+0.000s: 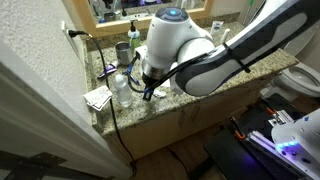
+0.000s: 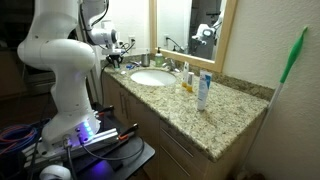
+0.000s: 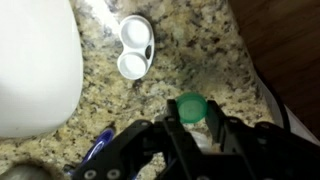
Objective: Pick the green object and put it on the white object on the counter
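In the wrist view the green object (image 3: 190,104), a tiny teal-green round cap, sits between my gripper's (image 3: 190,120) two black fingertips, which press against its sides just over the speckled granite counter (image 3: 205,55). The white object (image 3: 134,50), a small flat white piece with two round wells, lies on the counter up and left of the cap, apart from it. In an exterior view my gripper (image 1: 150,90) hangs low over the counter near its front edge, and the cap and white piece are too small to make out there.
The white sink basin (image 3: 35,60) fills the left of the wrist view. A blue item (image 3: 98,150) lies near the left finger. A grey-green cup (image 1: 121,50), a clear bottle (image 1: 133,37) and folded paper (image 1: 98,97) stand nearby. A white tube (image 2: 203,90) stands beyond the sink (image 2: 152,77).
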`<state>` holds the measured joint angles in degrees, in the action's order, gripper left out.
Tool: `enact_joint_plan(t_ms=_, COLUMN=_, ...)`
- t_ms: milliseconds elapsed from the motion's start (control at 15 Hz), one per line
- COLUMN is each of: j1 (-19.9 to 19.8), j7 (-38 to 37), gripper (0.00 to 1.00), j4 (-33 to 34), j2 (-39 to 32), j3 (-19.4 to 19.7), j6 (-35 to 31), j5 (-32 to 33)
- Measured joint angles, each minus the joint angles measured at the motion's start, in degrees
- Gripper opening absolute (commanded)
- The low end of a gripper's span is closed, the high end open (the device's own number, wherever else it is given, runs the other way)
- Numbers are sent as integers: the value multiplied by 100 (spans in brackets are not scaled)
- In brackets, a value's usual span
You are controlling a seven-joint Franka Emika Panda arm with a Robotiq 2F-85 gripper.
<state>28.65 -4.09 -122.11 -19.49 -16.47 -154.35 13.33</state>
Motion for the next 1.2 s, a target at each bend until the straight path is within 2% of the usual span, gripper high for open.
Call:
enact_joint_plan(t_ms=333, j1=-44, j7=-247, gripper=8, j4=21, j2=636, j3=14, j6=871, j5=-1)
enact_joint_plan(t_ms=400, j1=-78, j7=-301, gripper=33, j4=21, j2=665, j3=23, j6=922, j5=-1)
enact_joint_plan(t_ms=667, j1=-186, j7=-401, gripper=33, j4=20, j2=670, j3=47, j6=925, j5=-1)
enact_joint_plan(t_ms=733, j1=-188, j7=-406, gripper=8, j4=20, j2=670, j3=47, j6=925, j5=-1)
enact_joint_plan(t_ms=1000, j1=-218, j7=-434, gripper=8, j4=-1, j2=627, j3=46, j6=852, j5=-12)
enact_joint_plan(t_ms=1200, j1=-280, j7=-475, gripper=8, j4=-104, j2=512, j3=68, j6=558, j5=-12)
